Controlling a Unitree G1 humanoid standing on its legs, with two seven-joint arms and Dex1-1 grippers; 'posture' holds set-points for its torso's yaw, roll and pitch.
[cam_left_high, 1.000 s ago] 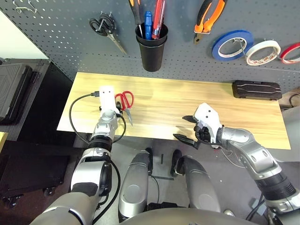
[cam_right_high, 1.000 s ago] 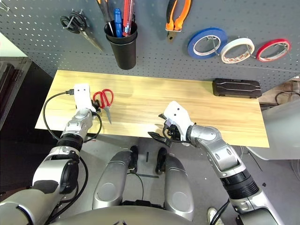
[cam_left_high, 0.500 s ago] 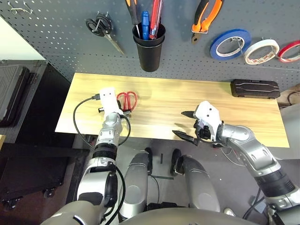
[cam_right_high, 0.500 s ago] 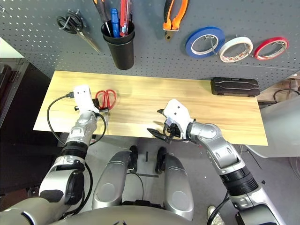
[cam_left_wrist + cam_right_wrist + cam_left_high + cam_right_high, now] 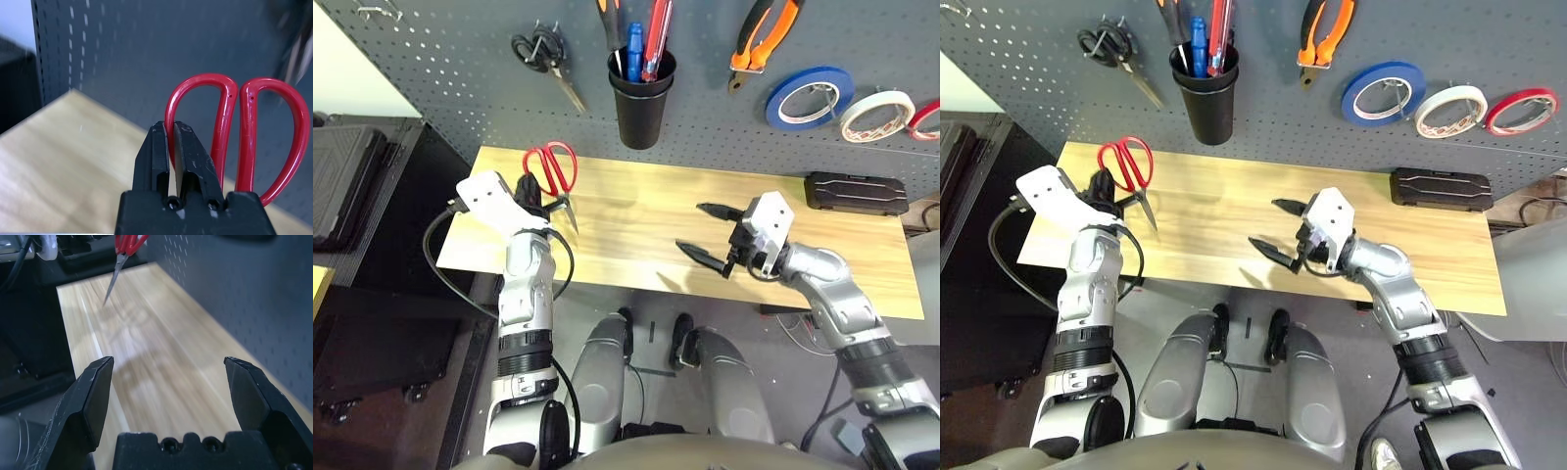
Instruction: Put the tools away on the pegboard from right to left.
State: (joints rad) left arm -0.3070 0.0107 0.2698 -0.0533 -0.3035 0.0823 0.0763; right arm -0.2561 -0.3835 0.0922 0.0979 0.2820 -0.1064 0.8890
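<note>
My left pincer is clamped narrow on one red loop of the scissors, and since a second ago it has lifted them off the worktop: they were lying flat near the left end, and now they hang in the air, handles up and blades pointing down toward the wood. My forearm has swung up with them, so the scissors sit close in front of the pegboard, below and just right of the black scissors already hanging there. My right pincer hovers wide and empty over the middle of the worktop, well apart from all this. Further out, the pliers, the screwdriver in the cup and the white tape are already on the board, so I judge the scissors are the last tool; what remains is finding a free hook at the left and slipping a loop over it.
</note>
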